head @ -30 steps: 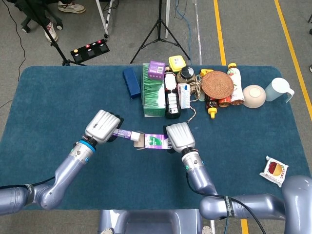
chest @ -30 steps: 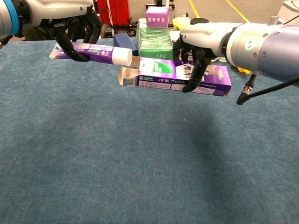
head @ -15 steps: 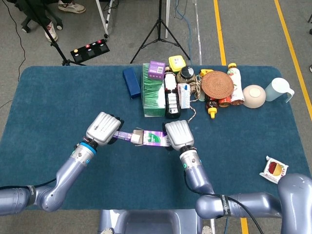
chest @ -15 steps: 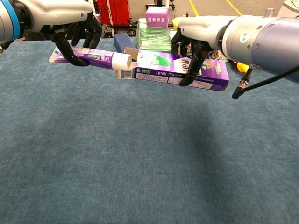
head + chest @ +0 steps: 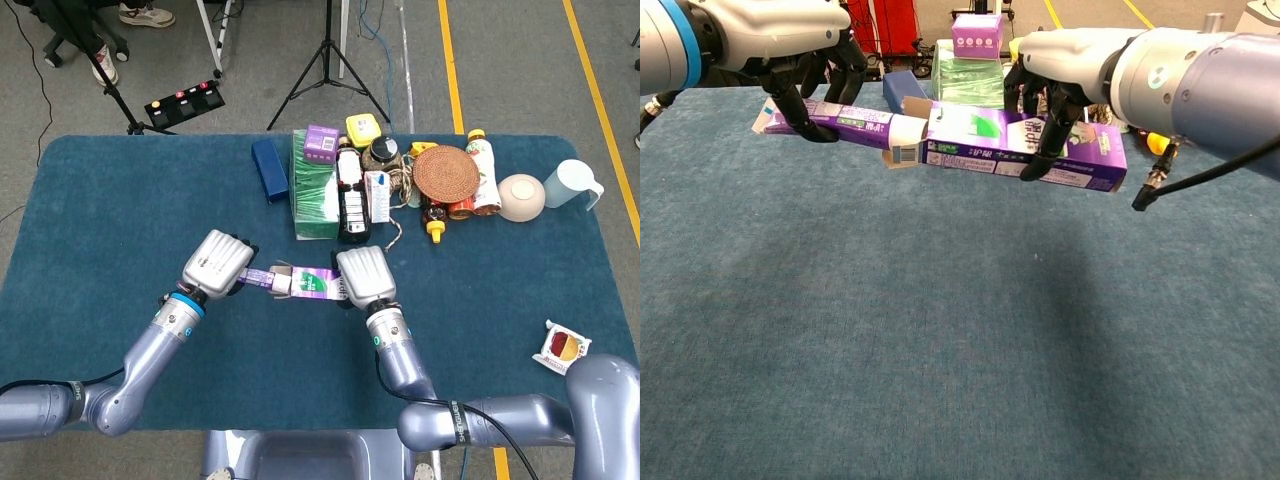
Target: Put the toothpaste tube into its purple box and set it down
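Your left hand (image 5: 810,75) grips the one toothpaste tube (image 5: 845,123); your right hand (image 5: 1050,95) grips the one purple box (image 5: 1025,152), tube cap at its open end.

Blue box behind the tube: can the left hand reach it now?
Probably not: the left hand holds the tube, whose cap is at the purple box mouth. The blue box lies unobstructed.
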`<state>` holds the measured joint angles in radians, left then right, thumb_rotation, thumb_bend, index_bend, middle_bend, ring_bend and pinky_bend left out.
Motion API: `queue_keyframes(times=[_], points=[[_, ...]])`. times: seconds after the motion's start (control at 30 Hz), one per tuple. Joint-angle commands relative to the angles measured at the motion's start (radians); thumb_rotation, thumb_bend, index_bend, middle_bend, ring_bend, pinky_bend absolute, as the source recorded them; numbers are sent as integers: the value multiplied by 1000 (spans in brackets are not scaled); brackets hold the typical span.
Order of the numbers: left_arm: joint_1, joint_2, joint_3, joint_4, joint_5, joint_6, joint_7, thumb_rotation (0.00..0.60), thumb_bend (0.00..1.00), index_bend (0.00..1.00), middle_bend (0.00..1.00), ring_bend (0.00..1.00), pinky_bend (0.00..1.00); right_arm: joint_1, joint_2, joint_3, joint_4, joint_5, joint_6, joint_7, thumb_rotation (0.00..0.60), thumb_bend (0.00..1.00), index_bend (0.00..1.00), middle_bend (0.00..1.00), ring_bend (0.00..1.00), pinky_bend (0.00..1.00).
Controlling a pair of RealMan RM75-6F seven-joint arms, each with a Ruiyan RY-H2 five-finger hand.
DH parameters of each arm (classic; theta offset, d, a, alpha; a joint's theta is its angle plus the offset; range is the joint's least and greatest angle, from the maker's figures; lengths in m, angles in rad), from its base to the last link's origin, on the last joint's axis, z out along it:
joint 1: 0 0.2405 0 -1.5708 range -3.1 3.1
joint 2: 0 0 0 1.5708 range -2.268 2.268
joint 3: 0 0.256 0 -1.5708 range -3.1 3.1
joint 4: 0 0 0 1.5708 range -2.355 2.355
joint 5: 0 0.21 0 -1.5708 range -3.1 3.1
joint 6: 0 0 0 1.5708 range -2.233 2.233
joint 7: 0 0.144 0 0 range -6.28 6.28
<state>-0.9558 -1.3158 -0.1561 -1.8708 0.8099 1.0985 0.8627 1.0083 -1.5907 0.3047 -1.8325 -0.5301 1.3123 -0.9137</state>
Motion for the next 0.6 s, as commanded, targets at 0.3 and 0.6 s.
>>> queue_keyframes(times=[0.3,0.6], points=[[-46,-39,-15,-71,-88,107,129,600,320,702,549,536,721,10,-37,17,20,33,76,-39,600,372,504,637,707,857],[-94,-116,-8,-64,-156,235,300,600,322,702,549,536,720,4,-34,36,11,59,82,-36,600,373,504,637,707,858]])
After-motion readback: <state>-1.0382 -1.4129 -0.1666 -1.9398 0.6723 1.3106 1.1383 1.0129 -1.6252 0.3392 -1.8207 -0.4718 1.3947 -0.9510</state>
